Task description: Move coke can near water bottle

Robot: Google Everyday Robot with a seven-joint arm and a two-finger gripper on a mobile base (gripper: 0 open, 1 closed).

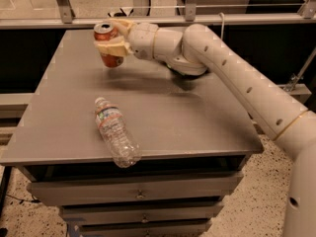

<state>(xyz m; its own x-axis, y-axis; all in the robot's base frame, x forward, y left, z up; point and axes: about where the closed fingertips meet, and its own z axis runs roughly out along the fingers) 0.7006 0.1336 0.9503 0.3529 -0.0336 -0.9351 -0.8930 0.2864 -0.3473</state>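
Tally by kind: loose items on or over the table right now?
coke can: 1, held in the tool over the far-left part of the table
water bottle: 1, lying on its side near the front edge
Total: 2

Grey table (197,117) w/ drawers (140,194); speckled floor (256,201); metal rail (197,19) behind; end effector (110,37) over table's far-left corner.

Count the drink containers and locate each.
2. The coke can, in the gripper above the table's far left; the water bottle, lying near the front edge. Arm may hide others.
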